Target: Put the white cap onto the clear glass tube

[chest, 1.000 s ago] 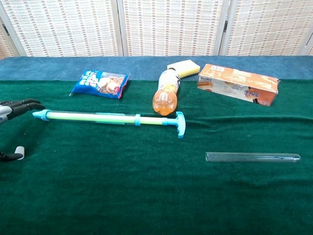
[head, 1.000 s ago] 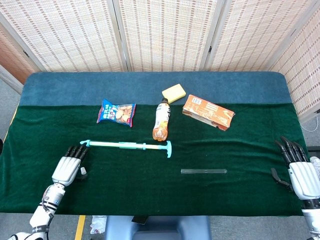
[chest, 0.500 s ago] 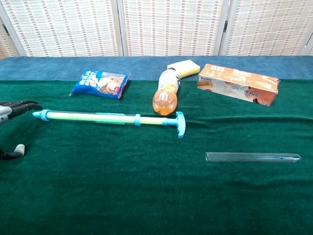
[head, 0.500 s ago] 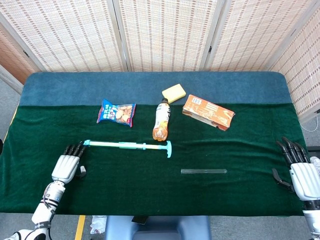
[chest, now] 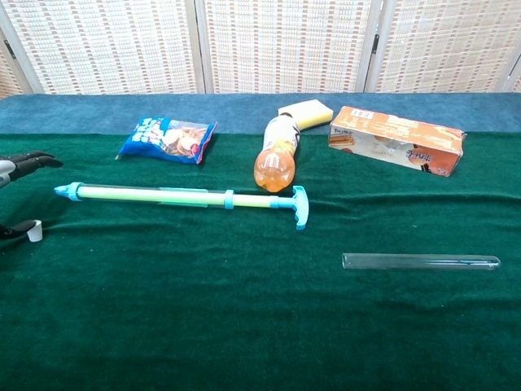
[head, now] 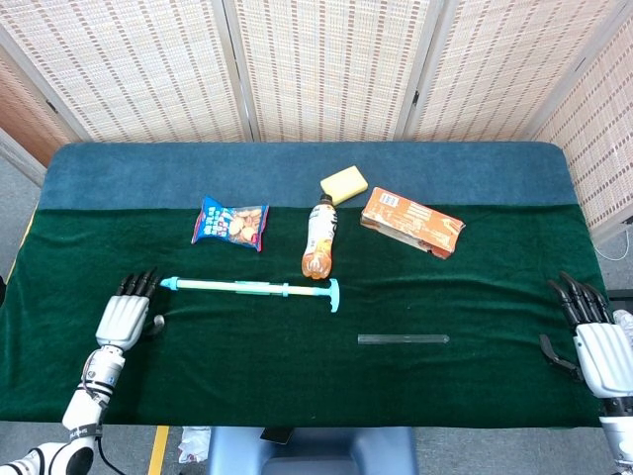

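The clear glass tube [head: 403, 339] [chest: 420, 262] lies flat on the green cloth, right of centre, with neither hand near it. The small white cap [head: 158, 322] [chest: 34, 235] sits on the cloth at the far left, against the thumb tip of my left hand [head: 123, 315] [chest: 19, 162]. That hand's fingers [head: 137, 286] stretch forward, apart from the cap and closed on nothing. At the table's right edge my right hand [head: 598, 341] hovers with fingers spread and nothing in it; the chest view does not show it.
A long teal-and-green pump rod [head: 252, 288] [chest: 183, 198] lies across the middle-left, just to the right of the left fingers. Behind it are a blue snack bag [head: 230, 223], an orange drink bottle [head: 317, 247] on its side, a yellow sponge [head: 343, 183] and an orange box [head: 411, 222].
My left hand has slid left and away from me, and the white cap has moved along with its thumb. The right hand has drawn back slightly. The tube has not moved.
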You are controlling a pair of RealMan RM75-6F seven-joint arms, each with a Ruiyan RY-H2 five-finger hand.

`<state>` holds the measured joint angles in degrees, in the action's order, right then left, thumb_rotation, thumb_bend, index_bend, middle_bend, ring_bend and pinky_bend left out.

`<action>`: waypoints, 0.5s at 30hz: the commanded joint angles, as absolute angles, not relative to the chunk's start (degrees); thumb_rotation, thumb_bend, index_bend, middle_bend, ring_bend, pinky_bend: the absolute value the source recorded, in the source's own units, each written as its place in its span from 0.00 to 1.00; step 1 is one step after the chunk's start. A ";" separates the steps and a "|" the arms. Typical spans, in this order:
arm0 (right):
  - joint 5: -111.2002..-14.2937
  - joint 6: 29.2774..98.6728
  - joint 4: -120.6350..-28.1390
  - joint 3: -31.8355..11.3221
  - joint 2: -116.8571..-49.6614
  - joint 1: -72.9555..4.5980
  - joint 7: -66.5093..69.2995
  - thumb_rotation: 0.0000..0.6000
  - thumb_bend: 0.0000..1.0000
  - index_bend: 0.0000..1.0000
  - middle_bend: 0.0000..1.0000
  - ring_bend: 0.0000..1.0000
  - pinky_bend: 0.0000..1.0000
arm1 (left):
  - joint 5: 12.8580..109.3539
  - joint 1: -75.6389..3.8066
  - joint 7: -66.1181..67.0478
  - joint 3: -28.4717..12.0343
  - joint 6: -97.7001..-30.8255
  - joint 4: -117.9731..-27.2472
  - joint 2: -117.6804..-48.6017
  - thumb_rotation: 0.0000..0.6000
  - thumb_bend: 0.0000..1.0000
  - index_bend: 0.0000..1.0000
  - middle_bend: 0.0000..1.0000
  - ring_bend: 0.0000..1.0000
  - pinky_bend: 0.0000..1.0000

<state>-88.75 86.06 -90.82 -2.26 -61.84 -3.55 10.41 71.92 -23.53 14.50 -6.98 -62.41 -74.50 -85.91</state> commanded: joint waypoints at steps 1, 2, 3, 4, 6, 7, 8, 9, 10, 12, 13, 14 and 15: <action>-88.76 86.13 -90.83 -2.23 -61.79 -3.47 10.44 1.00 0.49 0.03 0.03 0.02 0.00 | 71.22 -23.95 14.50 -7.52 -62.20 -73.89 -86.32 1.00 0.27 0.00 0.00 0.00 0.00; -88.75 86.18 -90.83 -2.22 -61.76 -3.42 10.45 1.00 0.49 0.03 0.03 0.02 0.00 | 71.02 -24.06 14.57 -7.61 -62.12 -73.78 -86.39 1.00 0.27 0.00 0.00 0.00 0.00; -88.70 86.24 -90.83 -2.25 -61.73 -3.38 10.45 1.00 0.49 0.03 0.03 0.02 0.00 | 70.75 -24.20 14.67 -7.77 -62.09 -73.68 -86.50 1.00 0.27 0.00 0.00 0.00 0.00; -88.67 86.24 -90.84 -2.26 -61.72 -3.36 10.42 1.00 0.49 0.03 0.03 0.02 0.00 | 70.58 -24.30 14.81 -7.84 -62.04 -73.63 -86.58 1.00 0.27 0.00 0.00 0.00 0.00; -88.63 86.24 -90.88 -2.26 -61.70 -3.32 10.40 1.00 0.49 0.03 0.03 0.02 0.00 | 70.09 -24.50 15.26 -7.86 -61.73 -73.76 -86.57 1.00 0.27 0.00 0.00 0.00 0.00; -88.64 86.25 -90.88 -2.26 -61.70 -3.30 10.39 1.00 0.49 0.03 0.03 0.02 0.00 | 69.92 -24.57 15.47 -7.85 -61.62 -73.90 -86.53 1.00 0.27 0.00 0.00 0.00 0.00; -88.64 86.27 -90.87 -2.26 -61.70 -3.28 10.37 1.00 0.49 0.03 0.03 0.02 0.00 | 69.78 -24.62 15.69 -7.79 -61.55 -74.07 -86.45 1.00 0.27 0.00 0.00 0.00 0.00; -88.64 86.30 -90.87 -2.28 -61.70 -3.27 10.36 1.00 0.49 0.03 0.03 0.02 0.00 | 69.58 -24.62 16.03 -7.72 -61.54 -74.33 -86.33 1.00 0.27 0.00 0.00 0.00 0.00; -88.64 86.32 -90.87 -2.29 -61.70 -3.26 10.38 1.00 0.49 0.03 0.03 0.02 0.00 | 69.43 -24.61 16.24 -7.65 -61.52 -74.56 -86.22 1.00 0.27 0.00 0.00 0.00 0.00; -88.65 86.38 -90.85 -2.33 -61.66 -3.24 10.47 1.00 0.49 0.03 0.03 0.02 0.00 | 68.87 -24.54 16.87 -7.40 -61.24 -75.27 -85.80 1.00 0.27 0.00 0.00 0.00 0.00; -88.68 86.39 -90.83 -2.33 -61.65 -3.24 10.47 1.00 0.49 0.03 0.03 0.02 0.00 | 68.55 -24.51 17.23 -7.31 -61.12 -75.62 -85.61 1.00 0.27 0.00 0.00 0.00 0.00; -88.73 86.44 -90.82 -2.33 -61.65 -3.23 10.48 1.00 0.49 0.03 0.03 0.02 0.00 | 68.18 -24.46 17.67 -7.20 -61.04 -76.11 -85.36 1.00 0.27 0.00 0.00 0.00 0.00; -88.76 86.48 -90.79 -2.34 -61.66 -3.22 10.50 1.00 0.49 0.03 0.03 0.02 0.00 | 67.98 -24.39 17.94 -7.10 -61.06 -76.46 -85.21 1.00 0.27 0.00 0.00 0.00 0.00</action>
<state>-88.75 86.47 -90.79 -2.34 -61.66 -3.22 10.50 68.28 -24.47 17.62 -7.26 -61.14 -76.10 -85.45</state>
